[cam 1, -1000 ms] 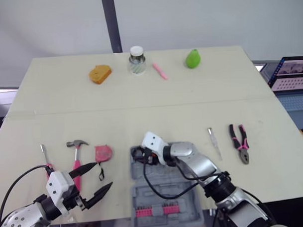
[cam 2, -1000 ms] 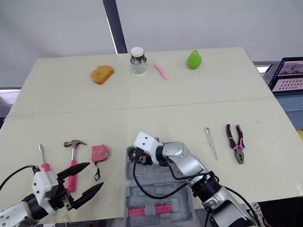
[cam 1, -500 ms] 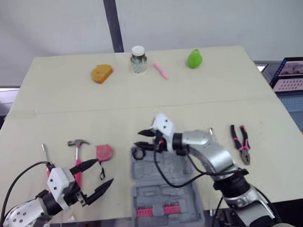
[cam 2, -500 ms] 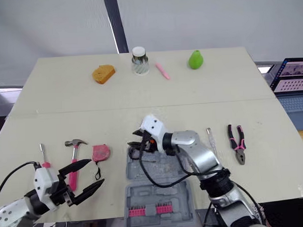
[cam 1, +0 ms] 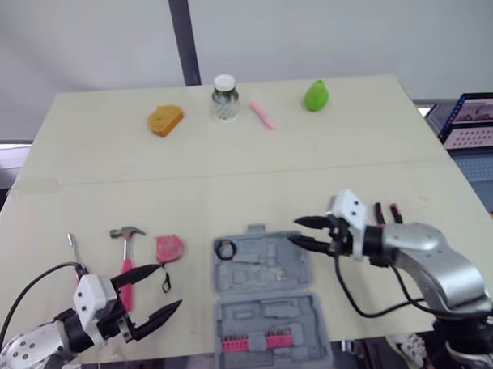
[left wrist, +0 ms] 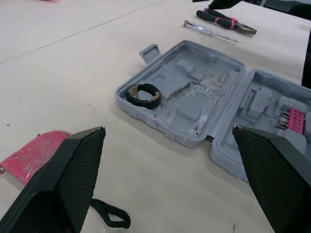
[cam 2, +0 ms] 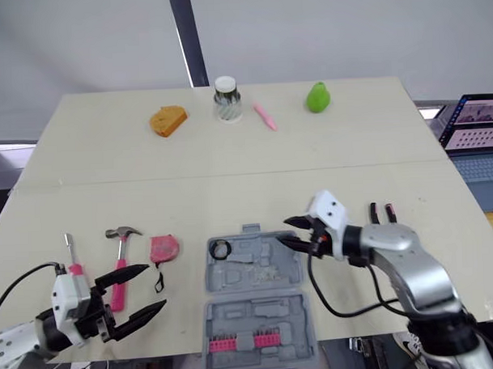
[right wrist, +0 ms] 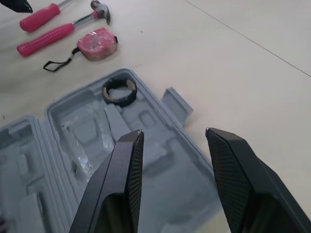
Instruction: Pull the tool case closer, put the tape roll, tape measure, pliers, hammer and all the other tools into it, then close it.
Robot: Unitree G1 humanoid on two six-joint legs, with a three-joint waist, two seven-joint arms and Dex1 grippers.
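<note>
Tool case (cam 1: 271, 317), open flat at the near table edge; tape roll (cam 1: 225, 250) in its far left corner. Left gripper (cam 1: 170, 284): fingers wide, empty, just beside hammer (cam 1: 124, 260) and tape measure (cam 1: 168, 249). Right gripper (cam 1: 293, 231): fingers spread, empty, over the case's right edge. Pliers (cam 1: 393, 215) behind it.
</note>
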